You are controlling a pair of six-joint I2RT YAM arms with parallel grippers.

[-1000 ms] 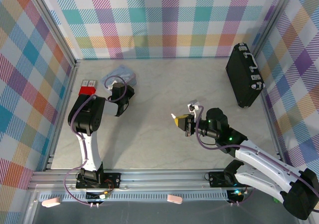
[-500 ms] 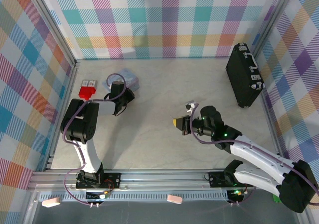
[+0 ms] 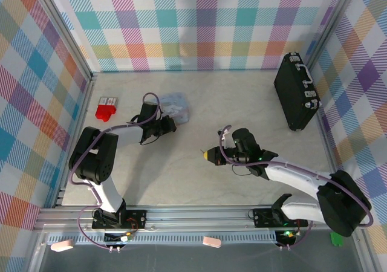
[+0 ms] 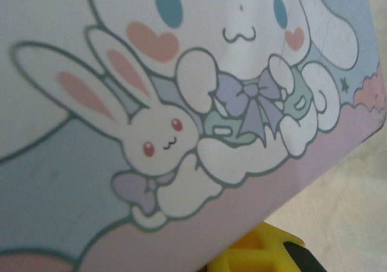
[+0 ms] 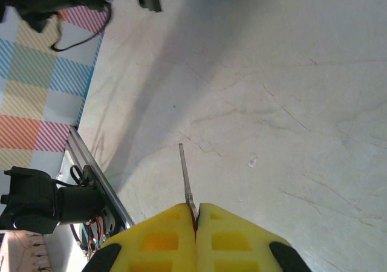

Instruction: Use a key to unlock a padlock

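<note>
Pastel plaid walls (image 3: 199,24) in pink, teal, yellow, orange and purple. Pale beige table (image 3: 199,97), faintly marbled. Black case (image 3: 296,90). Red block (image 3: 106,110). Tin (image 4: 54,181) in soft blue and pink, printed with white rabbits, pink cheeks and lilac bows. Silver-grey key (image 5: 183,169). Bright yellow fingers (image 5: 157,242) on right gripper (image 5: 196,214). White right arm (image 3: 296,178).

No lettering, brand or number is showing legibly anywhere. The pastel tin (image 4: 91,211) is carrying a cartoon print of a white rabbit and a long-eared puppy, with no words on the visible part. Pale label patches are sitting on the red box (image 3: 106,110), too small to read.
</note>
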